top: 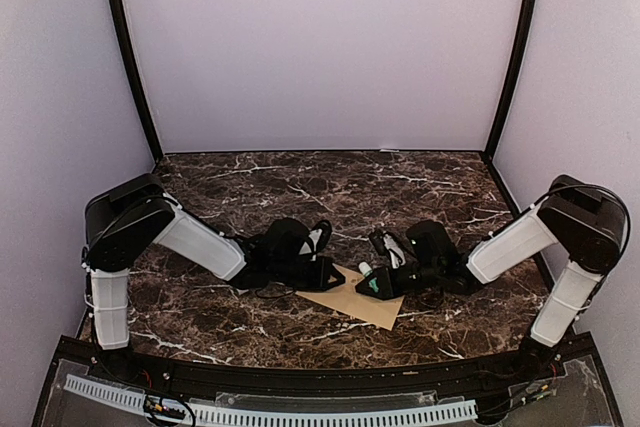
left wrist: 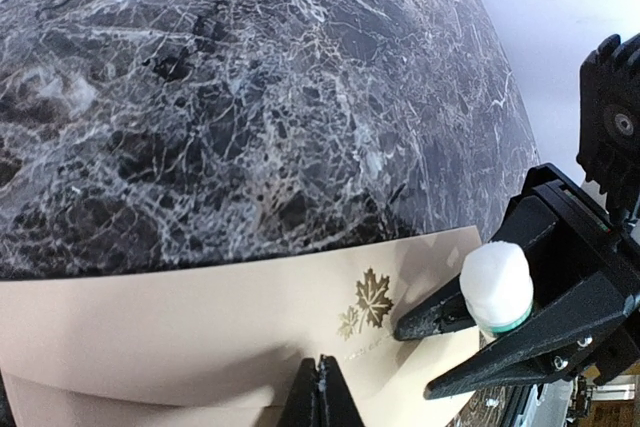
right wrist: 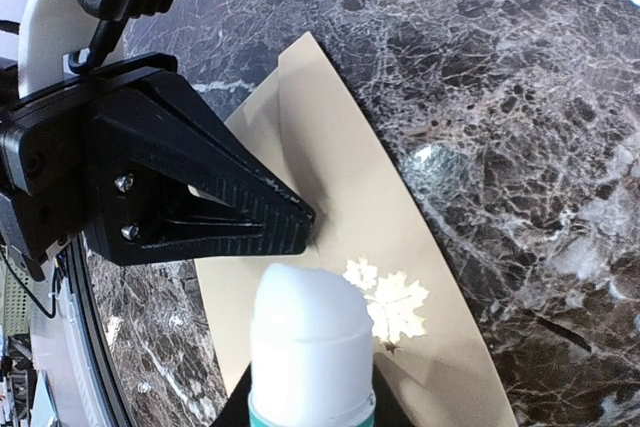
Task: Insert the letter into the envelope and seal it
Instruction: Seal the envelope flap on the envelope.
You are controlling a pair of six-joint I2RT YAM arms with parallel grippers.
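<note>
The tan envelope (top: 356,299) lies flat on the marble table between the two arms, its gold maple-leaf mark (left wrist: 372,299) facing up. My left gripper (left wrist: 322,365) is shut, its joined tips resting on the envelope's surface near the mark. My right gripper (top: 374,284) is shut on a glue stick (right wrist: 310,342) with a white head and teal band, which hovers just over the envelope (right wrist: 340,187) beside the leaf mark (right wrist: 395,305). In the right wrist view the left gripper (right wrist: 298,224) touches the paper just past the stick. The letter is not in view.
The dark marble table (top: 330,182) stretches away behind the envelope to the white back wall. Black frame posts (top: 128,57) stand at the back corners. A perforated strip (top: 300,414) runs along the near edge.
</note>
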